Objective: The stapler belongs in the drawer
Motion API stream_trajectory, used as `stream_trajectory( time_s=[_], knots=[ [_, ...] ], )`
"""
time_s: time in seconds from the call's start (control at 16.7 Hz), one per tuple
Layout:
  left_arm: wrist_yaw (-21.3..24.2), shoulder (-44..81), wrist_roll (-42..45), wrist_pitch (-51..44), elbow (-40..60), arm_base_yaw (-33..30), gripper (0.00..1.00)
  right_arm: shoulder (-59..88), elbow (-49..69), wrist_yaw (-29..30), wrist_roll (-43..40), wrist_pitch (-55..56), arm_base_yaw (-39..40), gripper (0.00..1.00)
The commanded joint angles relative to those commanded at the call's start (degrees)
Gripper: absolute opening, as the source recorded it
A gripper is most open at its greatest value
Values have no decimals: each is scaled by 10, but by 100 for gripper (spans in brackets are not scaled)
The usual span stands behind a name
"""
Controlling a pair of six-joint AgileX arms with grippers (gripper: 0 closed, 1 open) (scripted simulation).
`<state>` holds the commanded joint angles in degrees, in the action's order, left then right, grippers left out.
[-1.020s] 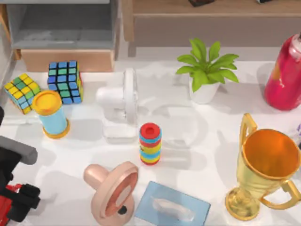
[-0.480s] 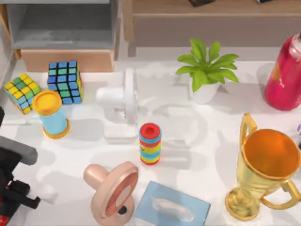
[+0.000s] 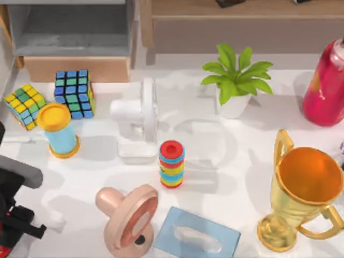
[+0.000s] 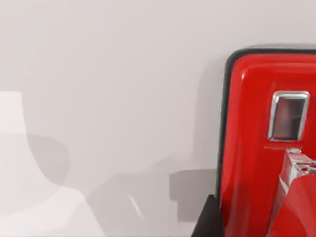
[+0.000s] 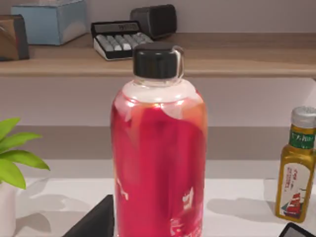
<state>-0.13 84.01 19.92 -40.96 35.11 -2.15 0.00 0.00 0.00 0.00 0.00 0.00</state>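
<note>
The red stapler (image 4: 261,148) lies on the white table at the front left corner, and in the top view only a red sliver (image 3: 4,250) of it shows beneath my left arm. My left gripper (image 3: 21,228) hangs right over the stapler, very close to it in the left wrist view. The drawer (image 3: 78,69) stands pulled out at the back left, with a tan front panel and grey inner walls. My right gripper (image 5: 195,228) is parked at the right side, open, facing the tall pink-red bottle (image 5: 158,163).
Between stapler and drawer stand a yellow-capped blue cylinder (image 3: 59,131) and two colour cubes (image 3: 74,92) (image 3: 24,105). Further right are a white fan (image 3: 141,115), a pink fan (image 3: 129,217), a ring stack (image 3: 171,164), a plant (image 3: 235,80), a gold trophy (image 3: 303,188) and a blue tissue box (image 3: 196,234).
My left gripper has shifted toward the front left corner and lower over the stapler. Less of the red body shows in the top view. The last half second brought little motion.
</note>
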Motion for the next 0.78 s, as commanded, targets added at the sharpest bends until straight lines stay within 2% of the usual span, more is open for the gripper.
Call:
stream_trajectory(
  time_s=[0.42,0.78],
  knots=[
    [0,-41,-1,-83,42,-1,0,0,0,0,0,0,0,100],
    [-1,-39,0,-87,48,-1,0,0,0,0,0,0,0,100]
  ],
)
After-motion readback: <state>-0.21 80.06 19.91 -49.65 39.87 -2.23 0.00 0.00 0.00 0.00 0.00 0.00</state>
